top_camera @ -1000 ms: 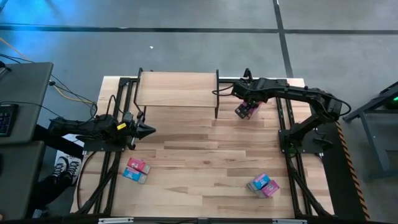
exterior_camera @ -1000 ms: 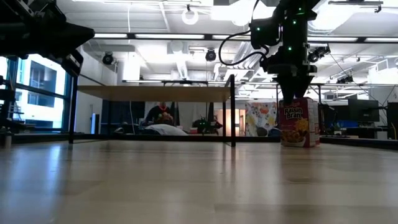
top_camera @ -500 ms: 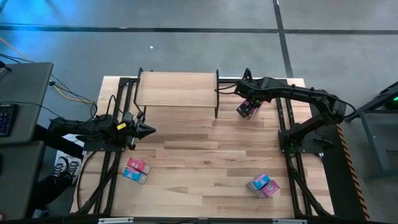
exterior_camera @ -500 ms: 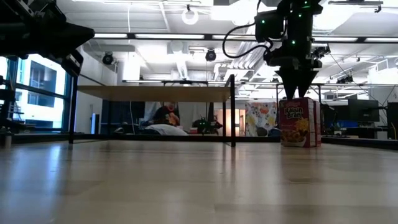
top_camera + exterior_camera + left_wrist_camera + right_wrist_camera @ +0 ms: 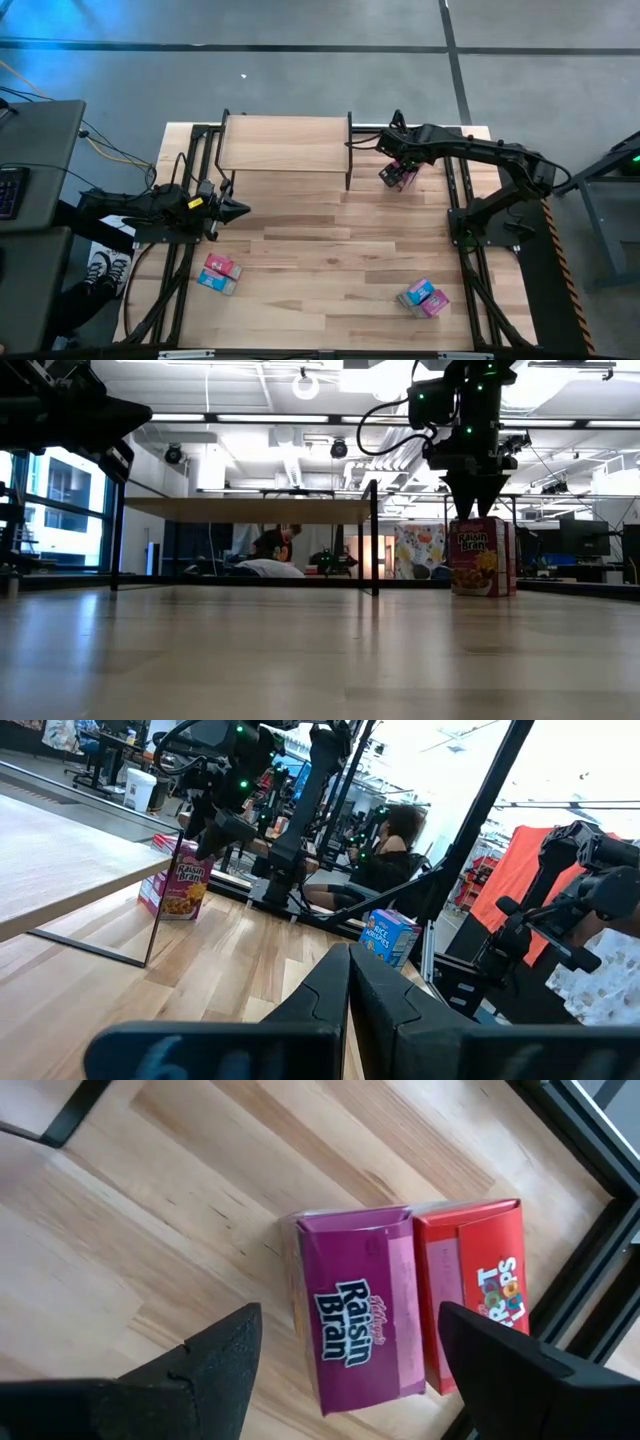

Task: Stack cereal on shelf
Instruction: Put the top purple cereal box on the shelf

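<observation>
A magenta Raisin Bran box (image 5: 355, 1315) stands upright on the table, right of the shelf (image 5: 285, 143), with a red box (image 5: 480, 1295) against its side. It also shows in the low view (image 5: 478, 556) and the high view (image 5: 397, 177). My right gripper (image 5: 350, 1330) hovers just above it, open, one finger on either side, pointing down and touching nothing. My left gripper (image 5: 240, 209) is shut and empty near the table's left edge, level, pointing right. Two boxes (image 5: 217, 272) lie near left and two more (image 5: 423, 297) near right.
The shelf stands on thin black legs (image 5: 374, 538) at the far middle, with open space under its board. Black frame rails (image 5: 455, 195) run close to the right of the standing boxes. A person (image 5: 275, 545) sits in the room beyond the table.
My right gripper has shifted a little toward the table's right and far edges above the Raisin Bran box. The box stands on the table where it was.
</observation>
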Tool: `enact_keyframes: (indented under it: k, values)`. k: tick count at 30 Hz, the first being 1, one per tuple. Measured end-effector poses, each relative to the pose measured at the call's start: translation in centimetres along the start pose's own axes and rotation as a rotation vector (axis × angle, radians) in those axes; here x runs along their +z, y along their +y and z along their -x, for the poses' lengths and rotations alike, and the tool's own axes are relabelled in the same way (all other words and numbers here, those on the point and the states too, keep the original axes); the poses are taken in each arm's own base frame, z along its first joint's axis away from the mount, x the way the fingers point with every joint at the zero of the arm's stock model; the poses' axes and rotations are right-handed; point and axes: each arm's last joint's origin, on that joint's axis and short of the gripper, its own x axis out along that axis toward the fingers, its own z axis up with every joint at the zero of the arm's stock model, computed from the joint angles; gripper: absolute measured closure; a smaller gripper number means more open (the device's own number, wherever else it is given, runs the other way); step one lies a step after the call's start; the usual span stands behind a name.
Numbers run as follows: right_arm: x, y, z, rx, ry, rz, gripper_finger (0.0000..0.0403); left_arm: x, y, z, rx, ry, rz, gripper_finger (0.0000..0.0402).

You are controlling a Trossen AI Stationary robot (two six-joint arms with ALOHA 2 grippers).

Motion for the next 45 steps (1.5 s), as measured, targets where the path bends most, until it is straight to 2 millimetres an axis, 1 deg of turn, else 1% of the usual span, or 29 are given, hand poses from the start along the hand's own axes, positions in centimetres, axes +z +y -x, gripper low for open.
enact_keyframes:
  k: [8,14,18,23,29,34,40,42,45]
  values:
    - [0.3,0.4,-0.9,-0.029,0.022,0.009,0.0142,0.0,0.0,0.0,0.000,0.000,0.000,0.0398]
    - [0.4,0.4,-1.0,-0.030,0.026,0.011,0.0143,0.0,0.0,0.0,0.000,0.000,0.000,0.0398]
    - [0.4,0.5,-1.2,-0.040,0.033,0.014,0.0156,0.0,0.0,0.0,0.000,0.000,0.000,0.0398]
    - [0.6,0.8,-2.0,-0.065,0.057,0.024,0.0182,0.0,0.0,0.0,0.000,0.000,0.000,0.0398]
    - [0.6,0.7,-1.9,-0.059,0.055,0.031,0.0212,0.0,0.0,0.0,0.000,0.000,0.000,0.0398]
    - [0.5,0.7,-1.9,-0.066,0.056,0.041,0.0254,0.0,0.0,0.0,0.000,0.000,0.000,0.0398]
    - [0.5,0.6,-1.0,-0.023,0.049,0.036,0.0313,0.0,0.0,0.0,0.000,-0.001,0.000,0.0398]
    - [0.7,0.5,-0.5,-0.011,0.038,0.038,0.0324,0.0,0.0,0.0,0.000,0.000,0.000,0.0398]
    - [1.1,0.5,0.6,0.036,0.022,0.034,0.0329,0.0,0.0,0.0,0.000,0.000,0.000,0.0398]
